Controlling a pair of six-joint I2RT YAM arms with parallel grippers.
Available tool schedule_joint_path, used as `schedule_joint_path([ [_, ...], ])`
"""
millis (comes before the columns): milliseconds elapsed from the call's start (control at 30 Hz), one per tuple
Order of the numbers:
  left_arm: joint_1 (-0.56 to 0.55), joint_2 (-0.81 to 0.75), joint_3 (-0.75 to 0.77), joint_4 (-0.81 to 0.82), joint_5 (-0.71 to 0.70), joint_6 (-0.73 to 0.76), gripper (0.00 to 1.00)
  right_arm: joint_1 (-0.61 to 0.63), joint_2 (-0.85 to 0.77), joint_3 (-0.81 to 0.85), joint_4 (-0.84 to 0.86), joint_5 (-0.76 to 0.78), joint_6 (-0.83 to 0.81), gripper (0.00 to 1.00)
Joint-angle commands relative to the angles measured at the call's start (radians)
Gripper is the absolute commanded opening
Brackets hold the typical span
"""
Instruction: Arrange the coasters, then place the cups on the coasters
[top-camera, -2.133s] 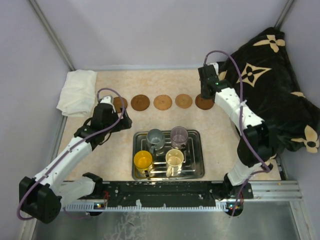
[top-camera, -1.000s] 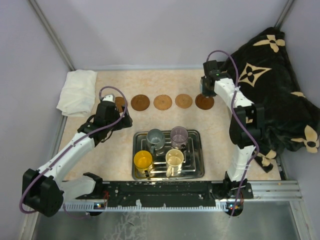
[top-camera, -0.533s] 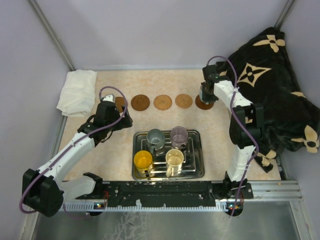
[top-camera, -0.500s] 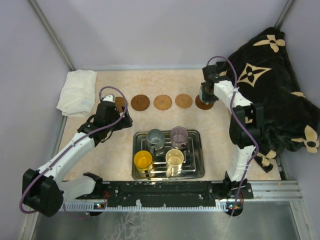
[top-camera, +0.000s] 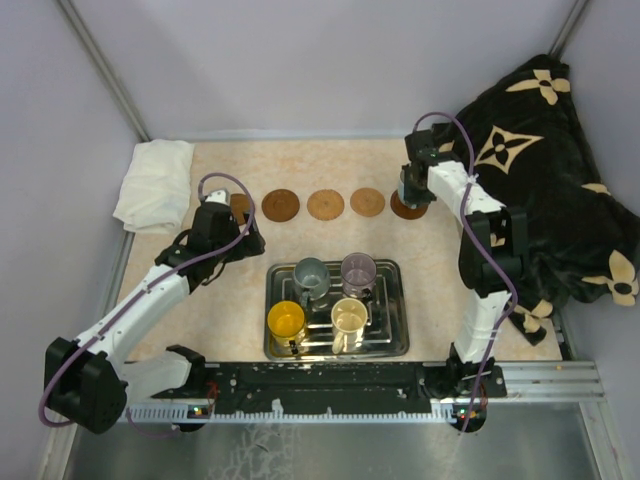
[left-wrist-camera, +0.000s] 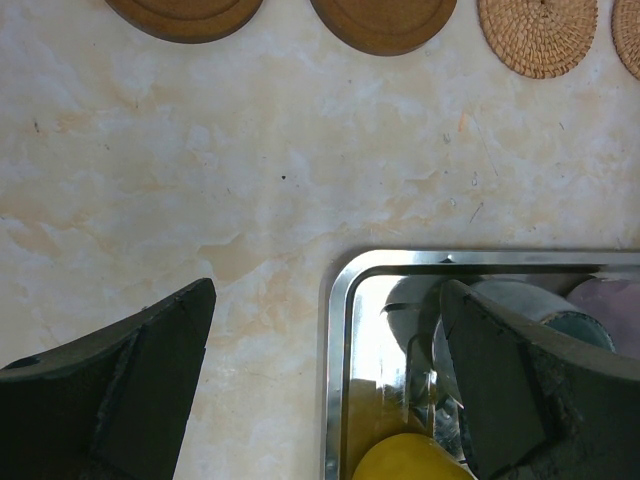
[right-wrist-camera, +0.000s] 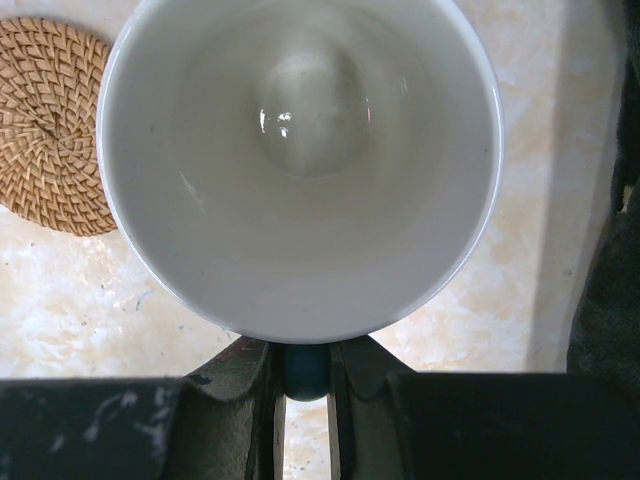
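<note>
- Five coasters (top-camera: 325, 204) lie in a row near the surface's far edge: arranging looks done.
- Right hand (right-wrist-camera: 305, 375) grasps one cup (right-wrist-camera: 300, 160) by its handle over the rightmost coaster (top-camera: 403, 212).
- Left hand (left-wrist-camera: 328, 300) is released; four cups (top-camera: 312, 272) wait in the tray (top-camera: 392, 345).

5 aligned coasters (top-camera: 326, 204); 4 cups (top-camera: 311, 272) in tray (top-camera: 385, 318), 5th cup (right-wrist-camera: 300, 150) over rightmost

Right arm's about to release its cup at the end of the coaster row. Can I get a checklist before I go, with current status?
1. Right end effector shut on the handle of the cup: ok.
2. Cup upright: ok.
3. Cup above rightmost coaster: ok, top view.
4. Cup base seated on that coaster: cannot tell, hidden.
5. Left end effector open, above the corner of the tray, away from the right arm: ok.
</note>
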Motion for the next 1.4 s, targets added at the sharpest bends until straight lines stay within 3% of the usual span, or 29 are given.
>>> schedule_joint_path([
  [0, -0.002, -0.006, 0.021, -0.005, 0.006, -0.01, 1.0, -0.001, -0.056, -0.002, 0.073, 0.009, 0.003, 0.0],
  [1133, -0.003, -0.026, 0.027, -0.017, 0.013, -0.002, 1.0, 0.0, -0.11, -0.078, 0.096, 0.03, 0.024, 0.01],
  [1267, -0.003, -0.027, 0.026, -0.017, 0.013, -0.001, 1.0, 0.0, -0.108, -0.078, 0.092, 0.024, 0.025, 0.24],
  [1367, -0.002, -0.027, 0.024, -0.017, 0.014, -0.001, 1.0, 0.0, -0.108, -0.083, 0.092, 0.024, 0.026, 0.32],
])
